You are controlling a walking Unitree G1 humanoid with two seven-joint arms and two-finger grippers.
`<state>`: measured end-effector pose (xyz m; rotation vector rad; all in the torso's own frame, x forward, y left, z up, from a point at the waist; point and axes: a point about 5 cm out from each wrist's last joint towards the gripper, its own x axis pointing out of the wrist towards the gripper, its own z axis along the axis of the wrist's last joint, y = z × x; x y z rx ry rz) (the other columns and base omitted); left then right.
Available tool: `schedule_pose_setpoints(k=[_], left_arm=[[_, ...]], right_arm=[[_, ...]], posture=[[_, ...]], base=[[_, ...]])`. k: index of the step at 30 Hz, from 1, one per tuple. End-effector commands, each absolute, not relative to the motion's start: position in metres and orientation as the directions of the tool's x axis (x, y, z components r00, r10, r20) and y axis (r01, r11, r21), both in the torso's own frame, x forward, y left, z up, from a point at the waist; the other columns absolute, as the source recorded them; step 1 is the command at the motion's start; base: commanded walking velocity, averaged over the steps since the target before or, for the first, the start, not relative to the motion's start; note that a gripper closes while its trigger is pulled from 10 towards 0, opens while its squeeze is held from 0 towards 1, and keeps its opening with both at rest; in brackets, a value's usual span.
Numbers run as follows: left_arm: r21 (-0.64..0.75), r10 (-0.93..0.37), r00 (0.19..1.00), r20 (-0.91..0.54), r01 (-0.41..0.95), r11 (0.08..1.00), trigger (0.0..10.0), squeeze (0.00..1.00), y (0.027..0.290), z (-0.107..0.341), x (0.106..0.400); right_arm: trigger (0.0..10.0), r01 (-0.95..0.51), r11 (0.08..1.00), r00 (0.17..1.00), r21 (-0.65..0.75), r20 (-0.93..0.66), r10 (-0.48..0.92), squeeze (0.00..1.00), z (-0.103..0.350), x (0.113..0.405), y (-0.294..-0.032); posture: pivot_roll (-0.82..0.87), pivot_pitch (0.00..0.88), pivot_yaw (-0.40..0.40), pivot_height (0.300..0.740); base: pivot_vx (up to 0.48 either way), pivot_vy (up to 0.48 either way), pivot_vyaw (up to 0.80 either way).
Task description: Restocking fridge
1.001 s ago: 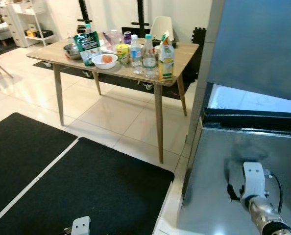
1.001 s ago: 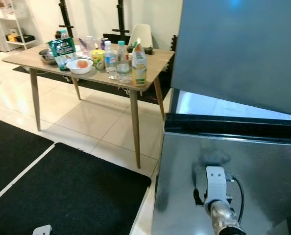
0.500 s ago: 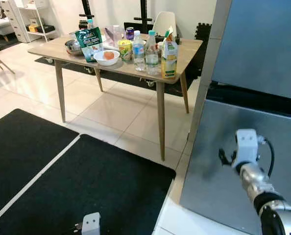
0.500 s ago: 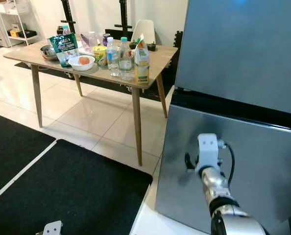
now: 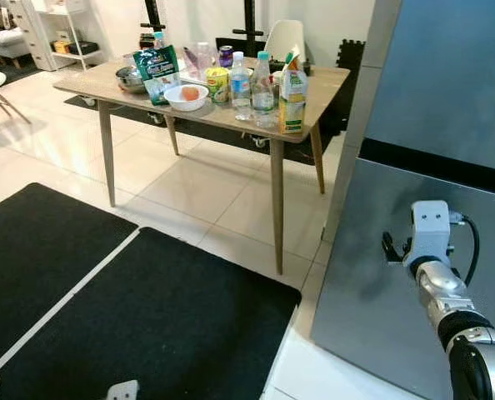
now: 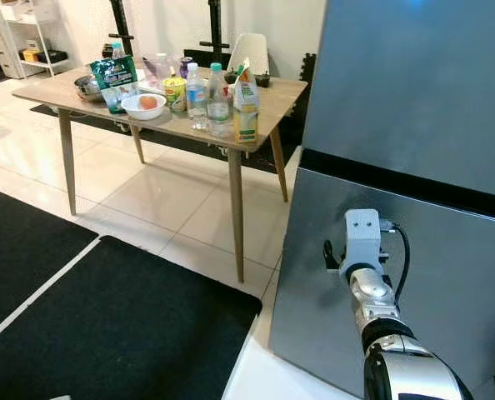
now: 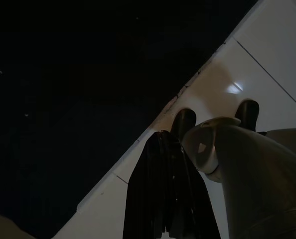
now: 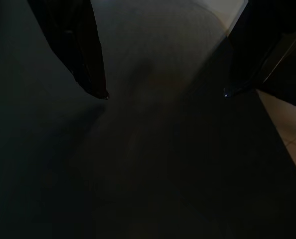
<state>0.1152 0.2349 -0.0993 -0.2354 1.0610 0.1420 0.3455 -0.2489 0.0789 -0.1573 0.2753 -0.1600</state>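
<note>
Steel fridge (image 5: 397, 275) stands upright, doors closed, right gripper (image 8: 163, 92) (jaws spread) facing its lower door (image 6: 447, 283).

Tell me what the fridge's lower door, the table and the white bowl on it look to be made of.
Fridge lower door: grey brushed metal by its look, with a dull sheen; possibly a metal-look coating.
Table: light wood or wood veneer, matt, with faint grain and slim tapered legs.
White bowl: glossy white, either ceramic or plastic; too small to tell which.
</note>
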Motion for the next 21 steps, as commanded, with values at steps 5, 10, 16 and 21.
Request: schedule_pose_setpoints(k=[5, 10, 16, 21], left_arm=[[-0.121, 0.0, 0.489, -0.872, -0.217, 0.969, 10.0, 0.0, 0.225, -0.1, 0.123], [-0.14, -0.02, 0.495, -0.869, -0.206, 0.968, 10.0, 0.0, 0.209, -0.101, 0.132], [-0.145, -0.025, 0.495, -0.868, -0.206, 0.968, 10.0, 0.0, 0.206, -0.101, 0.133], [-0.148, -0.03, 0.493, -0.869, -0.201, 0.968, 10.0, 0.0, 0.197, -0.101, 0.137]], right_arm=[[10.0, -0.013, 0.98, 0.889, -0.2, -0.45, -0.081, 0.0, 0.035, 0.321, -0.234], [10.0, -0.125, 0.977, 0.699, -0.17, -0.714, -0.035, 0.0, -0.034, 0.253, -0.226], [10.0, -0.173, 0.969, 0.487, -0.178, -0.87, -0.073, 0.0, -0.074, 0.184, -0.239], [10.0, -0.174, 0.969, 0.399, -0.173, -0.912, -0.091, 0.0, -0.087, 0.151, -0.246]], posture=[[-0.07, 0.0, -0.004, 0.74], [-0.08, 0.0, -0.005, 0.74], [-0.08, 0.0, -0.008, 0.74], [-0.09, 0.0, -0.003, 0.74]], base=[[0.0, 0.0, 0.0], [0.0, 0.0, 0.0], [0.0, 0.0, 0.4], [0.0, 0.0, 0.8]])
